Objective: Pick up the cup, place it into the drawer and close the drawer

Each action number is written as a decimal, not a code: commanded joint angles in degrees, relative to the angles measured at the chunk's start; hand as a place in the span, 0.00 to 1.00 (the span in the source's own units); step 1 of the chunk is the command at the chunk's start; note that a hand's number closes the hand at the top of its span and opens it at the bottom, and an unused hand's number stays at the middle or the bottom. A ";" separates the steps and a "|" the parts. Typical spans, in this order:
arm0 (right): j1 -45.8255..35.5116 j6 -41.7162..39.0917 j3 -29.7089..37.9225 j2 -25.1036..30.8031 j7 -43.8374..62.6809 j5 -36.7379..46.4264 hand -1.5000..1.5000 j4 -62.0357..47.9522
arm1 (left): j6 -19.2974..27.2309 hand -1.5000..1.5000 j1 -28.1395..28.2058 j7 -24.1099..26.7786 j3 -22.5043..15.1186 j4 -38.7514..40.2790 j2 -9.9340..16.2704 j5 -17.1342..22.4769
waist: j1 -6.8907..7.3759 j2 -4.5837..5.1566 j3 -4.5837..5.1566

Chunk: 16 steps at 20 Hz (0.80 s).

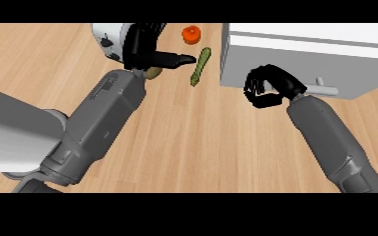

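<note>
The left hand (151, 47) is stretching its fingers out beside the white cup (111, 37), well left of the white drawer unit (295, 60). The right hand (269, 86) is hanging with fingers curled, holding nothing, just before the drawer's front. A green cucumber (200, 66) and an orange fruit (192, 34) are lying between cup and drawer.

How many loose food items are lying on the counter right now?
3 visible: an orange one near the far edge, a long green one beside the drawer unit, and a small olive one mostly hidden under the left hand. More may be hidden.
</note>
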<state>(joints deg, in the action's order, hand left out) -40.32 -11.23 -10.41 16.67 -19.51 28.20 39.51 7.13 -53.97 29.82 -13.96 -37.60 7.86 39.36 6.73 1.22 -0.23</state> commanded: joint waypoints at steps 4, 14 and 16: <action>-10.33 4.24 7.71 4.23 -2.75 -2.07 1.00 -10.56 | -3.34 0.00 4.35 -0.13 -1.07 -3.65 2.06 -0.28 | 2.57 0.89 -0.09; -13.61 -1.68 11.63 8.39 -0.95 -6.80 1.00 -9.54 | -5.37 0.00 4.95 -1.75 -1.12 -5.31 4.16 -0.06 | 4.31 1.80 -0.03; -13.55 -2.38 11.76 8.98 -0.60 -7.14 1.00 -8.70 | -6.12 0.00 6.43 -1.71 -1.99 -5.97 3.57 -0.23 | 4.89 1.43 0.03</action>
<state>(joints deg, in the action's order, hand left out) -43.81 -20.79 -3.46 19.99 -24.83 20.38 33.55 2.03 -48.74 28.13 -15.20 -42.81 11.55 39.36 9.29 1.60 -0.63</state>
